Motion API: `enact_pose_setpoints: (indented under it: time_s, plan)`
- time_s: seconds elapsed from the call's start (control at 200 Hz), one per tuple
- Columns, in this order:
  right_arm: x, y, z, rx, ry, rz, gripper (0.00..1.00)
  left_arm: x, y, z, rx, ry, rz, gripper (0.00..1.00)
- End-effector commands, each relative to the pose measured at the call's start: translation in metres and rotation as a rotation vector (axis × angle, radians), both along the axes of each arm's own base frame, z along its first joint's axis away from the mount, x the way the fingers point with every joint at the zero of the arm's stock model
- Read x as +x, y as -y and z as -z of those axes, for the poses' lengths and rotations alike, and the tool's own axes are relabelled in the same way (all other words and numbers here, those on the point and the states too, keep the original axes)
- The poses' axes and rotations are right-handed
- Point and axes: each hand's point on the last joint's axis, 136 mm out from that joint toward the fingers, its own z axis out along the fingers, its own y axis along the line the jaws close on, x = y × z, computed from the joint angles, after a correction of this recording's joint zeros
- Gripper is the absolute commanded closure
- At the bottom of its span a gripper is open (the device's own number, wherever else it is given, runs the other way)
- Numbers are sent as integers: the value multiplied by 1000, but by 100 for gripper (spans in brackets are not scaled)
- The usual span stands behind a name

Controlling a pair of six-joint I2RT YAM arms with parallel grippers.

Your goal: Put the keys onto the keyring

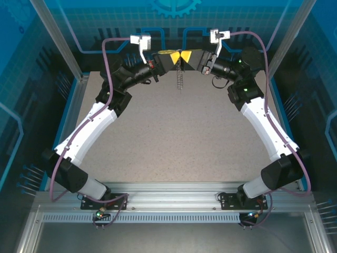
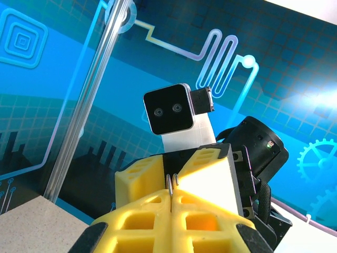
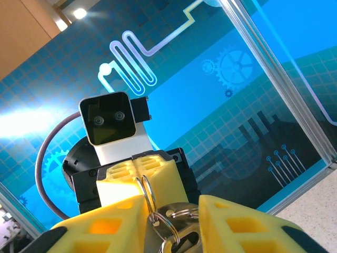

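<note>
Keyring (image 2: 171,182): wire loop pinched aloft at far centre by left gripper (image 2: 171,197), fingers together, chain (image 1: 180,78) dangling; likely steadied for right gripper (image 3: 174,211), fingers apart around small rings (image 3: 169,227), grip unclear.

I have both arms reaching in over the far middle of the table (image 1: 174,137), where their tips meet head-on: the left gripper (image 1: 175,56) on the left, the right gripper (image 1: 184,56) on the right. The keyring (image 3: 145,188) sits between the left gripper's fingertips (image 2: 152,199). More small rings (image 3: 169,227) lie in the gap between the right gripper's fingers (image 3: 208,216). The beaded chain (image 1: 180,78) hangs from the meeting point, above the table.
</note>
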Motion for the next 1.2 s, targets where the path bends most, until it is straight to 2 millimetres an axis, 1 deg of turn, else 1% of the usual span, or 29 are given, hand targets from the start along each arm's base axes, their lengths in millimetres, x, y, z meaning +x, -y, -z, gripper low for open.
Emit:
enact_pose_setpoints:
  time_s: [0.0,0.08,0.185,0.235,0.335,0.38,0.44,0.475,0.635,0.76,0.815,0.975,1.07,1.09,1.195]
  plan:
    - [-16,0,-17,25,62,-21,70,-9,-8,-17,-39,56,-5,100]
    - [-15,-1,-19,31,62,-27,72,-9,-8,-16,-38,55,-5,100]
    - [-13,-3,-21,35,65,-34,77,-8,-8,-14,-36,52,-7,100]
    - [-14,-4,-22,35,66,-43,83,-8,-8,-15,-37,54,-9,100]
    - [-13,-6,-21,32,64,-52,89,-6,-9,-15,-39,55,-16,100]
    - [-13,-7,-20,32,62,-54,93,-7,-8,-15,-40,56,-14,100]
    - [-13,-7,-19,30,62,-55,95,-6,-7,-14,-39,54,-13,100]
    - [-13,-8,-19,29,64,-58,100,-5,-7,-14,-38,53,-14,100]
    - [-12,-8,-17,19,62,-58,100,-3,-6,-13,-37,48,-16,100]
    - [-5,1,-13,1,61,-22,100,1,-12,-15,-42,45,-34,100]
    - [-2,7,-12,-6,61,-8,100,4,-16,-14,-41,32,-44,92]
    - [6,19,-9,-38,62,16,100,5,-28,-14,-22,20,-57,78]
    - [5,21,-10,-63,84,17,100,6,-35,-14,-5,12,-58,71]
    - [7,21,-6,-76,64,15,100,6,-35,-13,0,9,-55,69]
    - [6,20,-3,-116,74,-3,100,5,-37,-11,49,3,-38,63]
